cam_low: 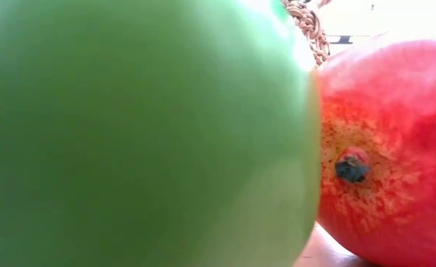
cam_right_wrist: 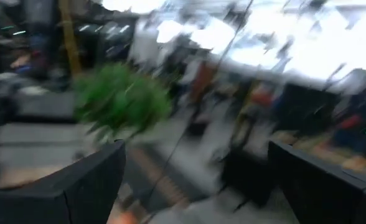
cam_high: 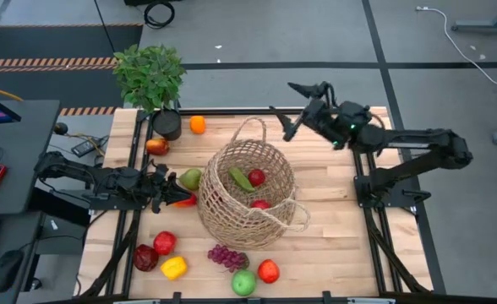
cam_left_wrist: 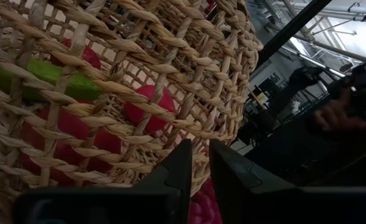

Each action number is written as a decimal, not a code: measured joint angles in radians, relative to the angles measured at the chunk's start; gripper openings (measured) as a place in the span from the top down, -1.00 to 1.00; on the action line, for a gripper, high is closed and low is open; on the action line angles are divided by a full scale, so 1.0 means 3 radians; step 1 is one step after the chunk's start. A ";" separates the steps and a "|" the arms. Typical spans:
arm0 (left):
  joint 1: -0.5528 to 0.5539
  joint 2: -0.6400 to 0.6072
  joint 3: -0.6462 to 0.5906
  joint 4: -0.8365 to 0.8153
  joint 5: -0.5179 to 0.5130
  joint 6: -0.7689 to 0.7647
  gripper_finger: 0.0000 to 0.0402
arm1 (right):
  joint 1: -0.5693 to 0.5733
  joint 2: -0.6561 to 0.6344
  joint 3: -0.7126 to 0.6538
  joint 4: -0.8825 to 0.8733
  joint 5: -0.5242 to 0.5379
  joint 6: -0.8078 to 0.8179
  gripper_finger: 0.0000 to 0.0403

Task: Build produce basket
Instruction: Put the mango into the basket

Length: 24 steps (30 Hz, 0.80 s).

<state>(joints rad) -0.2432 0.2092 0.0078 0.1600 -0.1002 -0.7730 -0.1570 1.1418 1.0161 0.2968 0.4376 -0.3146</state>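
Basket filling, well short of done.
Basket (cam_high: 247, 196) holds at least four pieces; many wait on the tabletop (cam_high: 341, 236). Left pincer (cam_high: 166, 192) clenched beside it, empty as far as shows; right pincer (cam_high: 284, 108) spread wide above.

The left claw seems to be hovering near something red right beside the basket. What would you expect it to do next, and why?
Probably lift the red piece over the basket rim and drop it in: the left gripper is empty and near it beside the wall, and produce already lies inside.

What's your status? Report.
Left gripper shut beside round tan wicker basket. Right gripper open, raised. Red apples inside. Nothing blocking.
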 joint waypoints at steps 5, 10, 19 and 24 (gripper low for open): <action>-0.0001 0.0000 -0.0001 -0.0001 0.0000 0.0000 0.71 | -0.0208 -0.0471 0.0000 -0.1017 -0.0784 0.1033 -0.94; 0.0000 0.0000 -0.0001 0.0000 0.0000 -0.0001 0.72 | -0.0227 -0.0919 0.0000 -0.1504 -0.1212 0.1351 -0.83; 0.0000 -0.0001 0.0000 -0.0001 -0.0001 0.0001 0.70 | 0.0005 -0.1716 0.0000 -0.2221 -0.1299 0.1748 -0.64; 0.0000 0.0000 0.0000 -0.0001 -0.0001 0.0002 0.72 | 0.0178 -0.2161 -0.0049 -0.2435 -0.1298 0.1981 -0.55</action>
<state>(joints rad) -0.2432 0.2092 0.0077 0.1598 -0.1005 -0.7724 -0.1036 0.4934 1.0014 -0.4338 0.0483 0.2798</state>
